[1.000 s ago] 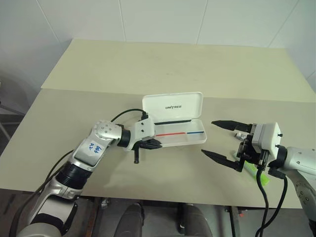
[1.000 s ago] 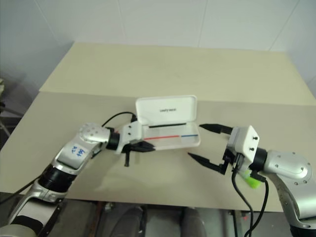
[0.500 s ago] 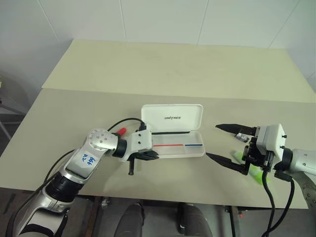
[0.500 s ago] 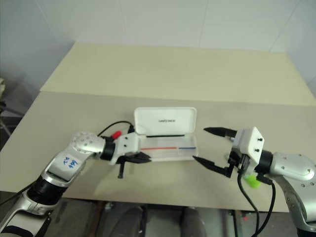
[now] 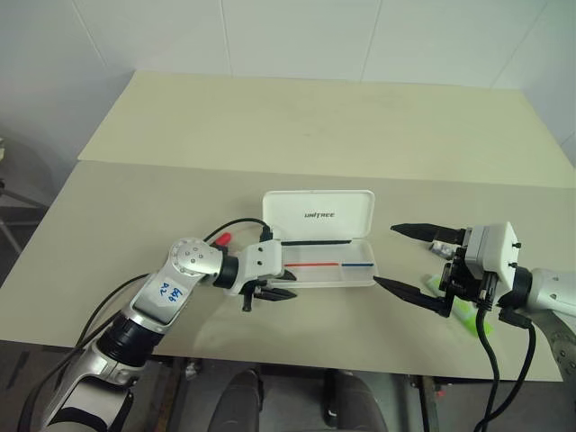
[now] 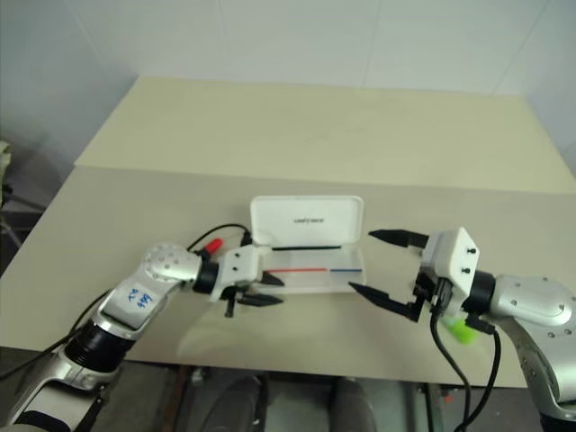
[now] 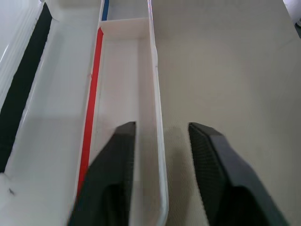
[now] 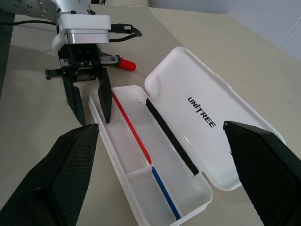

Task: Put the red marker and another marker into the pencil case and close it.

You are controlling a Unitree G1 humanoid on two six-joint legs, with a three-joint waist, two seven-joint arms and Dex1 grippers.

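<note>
head views / pencil case (image 5: 319,216): we saw it open, lid up, mid-table and nearer the front edge; tray empty.
head views / red marker (image 5: 222,239): only the red cap was in sight, on the table off the case's left end, behind the left arm.
head views / another marker (image 5: 463,310): lime highlighter lay toward the front right corner, under the right gripper (image 5: 385,255), whose fingers were spread wide and empty.
left wrist view / left gripper (image 7: 162,126): moderately parted, holding nothing, one finger inside the tray, one outside the front wall.
right wrist view / layout: left gripper (image 8: 94,120) sat at the case's end, red marker (image 8: 126,64) just behind it.
handling / markers: we judged both light, stiff and smooth; the slim one likely rolls. Pinch mid-barrel, across the axis.
handling / case: thin rigid plastic, probably slides; push the lid's free edge while bracing the tray.
</note>
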